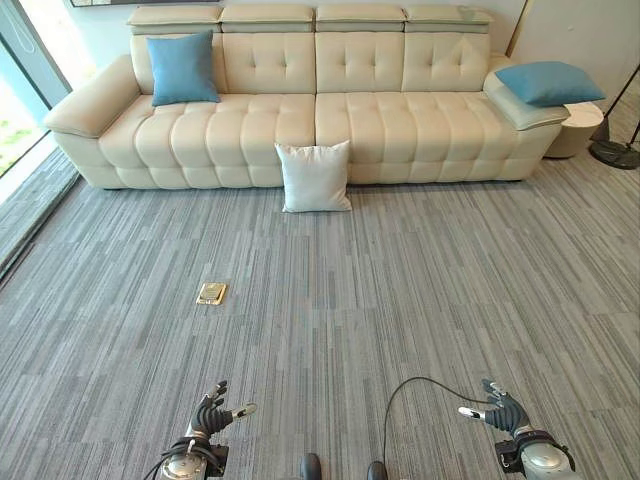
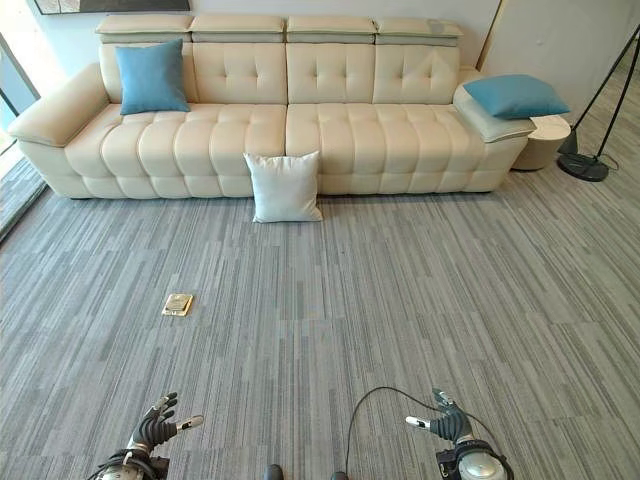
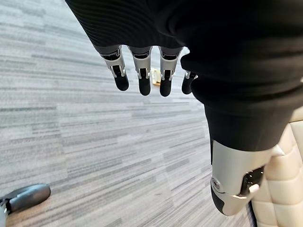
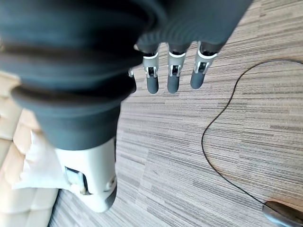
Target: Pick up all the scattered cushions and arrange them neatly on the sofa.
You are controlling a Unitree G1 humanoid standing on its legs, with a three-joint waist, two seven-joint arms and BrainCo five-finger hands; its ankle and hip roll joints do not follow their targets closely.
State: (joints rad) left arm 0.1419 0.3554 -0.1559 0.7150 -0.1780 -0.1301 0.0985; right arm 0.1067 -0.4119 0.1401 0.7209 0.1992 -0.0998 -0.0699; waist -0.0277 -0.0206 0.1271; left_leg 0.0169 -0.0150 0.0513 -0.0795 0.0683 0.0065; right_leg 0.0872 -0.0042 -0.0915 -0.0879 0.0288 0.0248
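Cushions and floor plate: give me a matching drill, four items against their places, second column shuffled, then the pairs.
Items
1. white cushion
2. blue cushion at the robot's left
3. blue cushion at the robot's right
4. brass floor plate

Places
A. lying on the sofa's armrest
B. set in the carpet, apart from the sofa
C. on the carpet, leaning against the sofa front
D. upright on the seat against the backrest

Pairs: 1-C, 2-D, 3-A, 4-B

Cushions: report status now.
Left hand, right hand open, empty. White cushion on floor against sofa. Gold floor plate off the path.
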